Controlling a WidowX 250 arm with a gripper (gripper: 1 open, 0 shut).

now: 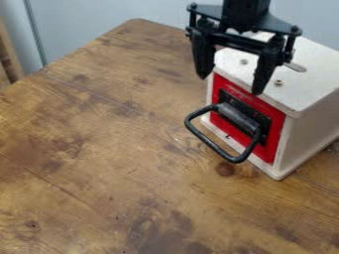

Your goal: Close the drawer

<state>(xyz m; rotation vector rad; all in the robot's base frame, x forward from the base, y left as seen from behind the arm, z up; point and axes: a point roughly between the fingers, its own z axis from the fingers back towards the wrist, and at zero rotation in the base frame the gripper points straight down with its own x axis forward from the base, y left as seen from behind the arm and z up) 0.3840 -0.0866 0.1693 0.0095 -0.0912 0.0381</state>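
Observation:
The red drawer (264, 130) sits in the white cabinet box (308, 94) at the right of the table, its front about flush with the box's face. A black plate and a large black loop handle (219, 136) stick out from its front toward the left. My black gripper (229, 67) hangs open and empty above the box's left top edge, over the drawer front. Its fingertips (200, 65) are clear of the handle and touch nothing.
The wooden table (106, 139) spreads to the left and front of the box. Its far left edge runs along a pale wall and floor. The box stands near the table's right side.

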